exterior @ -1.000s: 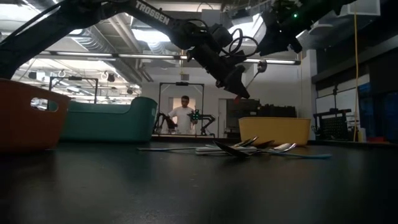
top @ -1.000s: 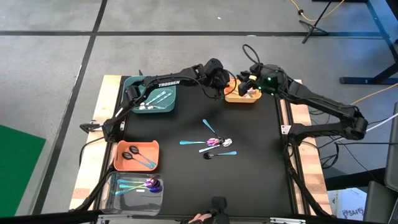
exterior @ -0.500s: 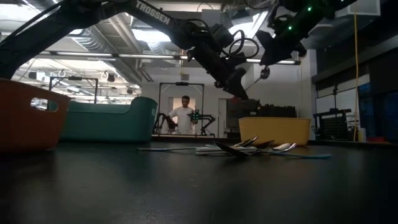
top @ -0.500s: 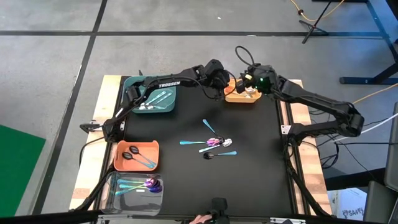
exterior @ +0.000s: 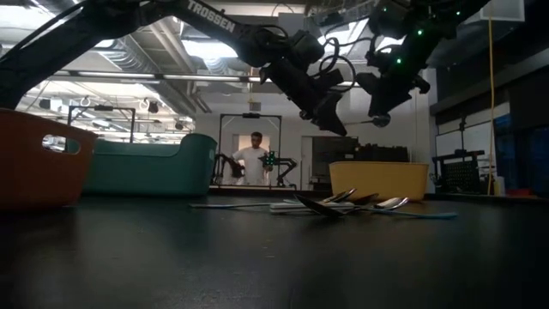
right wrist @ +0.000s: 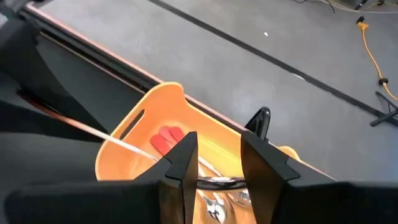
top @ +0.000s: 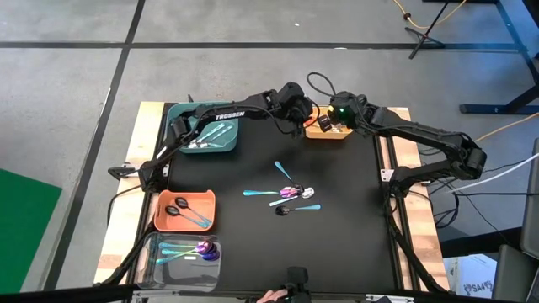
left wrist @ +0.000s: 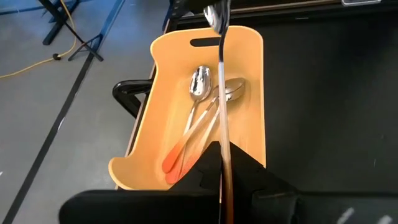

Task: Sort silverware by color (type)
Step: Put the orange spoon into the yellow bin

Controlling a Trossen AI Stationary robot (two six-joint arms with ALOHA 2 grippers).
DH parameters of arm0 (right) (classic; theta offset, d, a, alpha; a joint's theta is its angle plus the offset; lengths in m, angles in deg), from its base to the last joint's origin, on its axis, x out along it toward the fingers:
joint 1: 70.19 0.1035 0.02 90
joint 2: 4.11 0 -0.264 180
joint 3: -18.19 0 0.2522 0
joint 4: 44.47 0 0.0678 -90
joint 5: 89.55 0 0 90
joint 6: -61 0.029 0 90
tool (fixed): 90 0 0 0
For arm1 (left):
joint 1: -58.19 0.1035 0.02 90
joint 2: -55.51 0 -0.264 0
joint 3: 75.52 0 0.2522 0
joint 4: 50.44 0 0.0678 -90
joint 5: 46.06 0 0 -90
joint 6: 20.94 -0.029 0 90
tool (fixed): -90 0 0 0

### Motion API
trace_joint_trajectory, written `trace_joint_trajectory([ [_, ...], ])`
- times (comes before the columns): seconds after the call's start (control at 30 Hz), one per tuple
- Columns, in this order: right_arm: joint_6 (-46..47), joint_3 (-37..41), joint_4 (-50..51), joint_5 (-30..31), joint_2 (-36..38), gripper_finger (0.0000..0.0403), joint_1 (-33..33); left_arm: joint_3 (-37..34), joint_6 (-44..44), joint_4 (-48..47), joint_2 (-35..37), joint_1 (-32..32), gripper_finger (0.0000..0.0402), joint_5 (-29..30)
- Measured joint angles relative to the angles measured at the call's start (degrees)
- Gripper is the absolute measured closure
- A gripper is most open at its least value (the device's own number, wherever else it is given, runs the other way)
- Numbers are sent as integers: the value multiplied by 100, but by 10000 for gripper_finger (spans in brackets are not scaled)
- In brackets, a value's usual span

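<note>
Since a second ago the right tool (top: 330,120) has come down over the yellow bin (top: 324,132), closer to the left tool (top: 305,123), and in the low view it has dropped lower. The left tool has hardly moved; it hangs at the bin's left edge, clenched on a thin spoon (left wrist: 221,106) whose bowl points out over the bin. The right tool's fingers (right wrist: 184,163) stand parted, with the bowl end of the left tool's spoon between them. Below both, silver spoons with orange handles (left wrist: 198,121) lie in the bin.

"TROSSEN" is printed in white on the left arm (top: 228,115).

A loose cluster of spoons (top: 289,194) lies mid-bench, well in front of the tools, with open black bench (top: 354,219) around it. Teal (top: 205,130), orange (top: 184,210) and clear (top: 181,255) bins line the left edge.
</note>
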Motion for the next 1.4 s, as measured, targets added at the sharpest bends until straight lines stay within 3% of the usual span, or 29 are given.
trace_joint_trajectory([
  [0.5,-4,-340,-114,-53,759,297,7,0,50,-105,2,15,401,63],
  [0.9,123,-358,-78,-1365,1024,297,9,0,113,-1037,-12,15,401,-294],
  [1.4,124,-358,-84,-1474,1024,297,7,2,395,-1179,-157,125,401,-400],
])
